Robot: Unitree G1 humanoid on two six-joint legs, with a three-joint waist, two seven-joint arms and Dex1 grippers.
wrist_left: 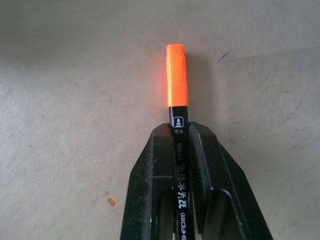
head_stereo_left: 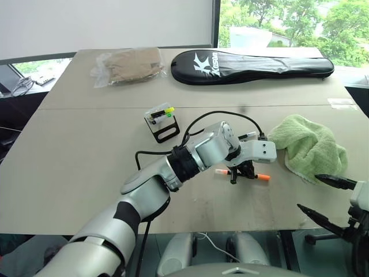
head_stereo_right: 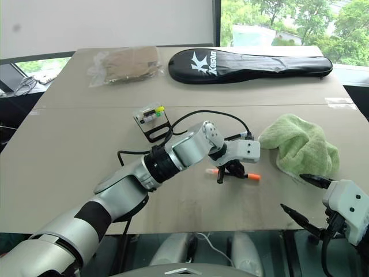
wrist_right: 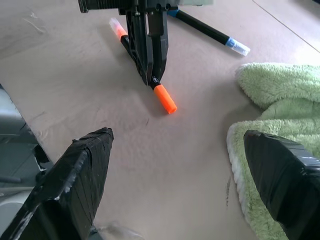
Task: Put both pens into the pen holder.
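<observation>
My left gripper point(head_stereo_left: 241, 173) is shut on the middle of the black marker with orange ends point(wrist_left: 177, 75), which lies level at the table surface, one orange cap point(wrist_right: 165, 98) sticking out on each side of the black fingers point(wrist_left: 150, 170). The blue-and-black pen point(wrist_right: 210, 30) lies on the table just behind that gripper, its white tip towards the towel. The pen holder point(head_stereo_left: 162, 121), a small black frame with a clear top, stands to the left of and beyond the gripper. My right gripper point(head_stereo_left: 326, 199) hangs open near the table's front right edge, nothing between its fingers.
A green towel point(head_stereo_left: 308, 147) lies bunched to the right of the pens. A long black racket bag point(head_stereo_left: 253, 66) and a plastic bag with beige contents point(head_stereo_left: 130, 66) lie at the far side. Short yellow- and green-tipped markers point(head_stereo_left: 167, 111) sit in the holder. A black cable point(head_stereo_left: 219, 115) loops over the left wrist.
</observation>
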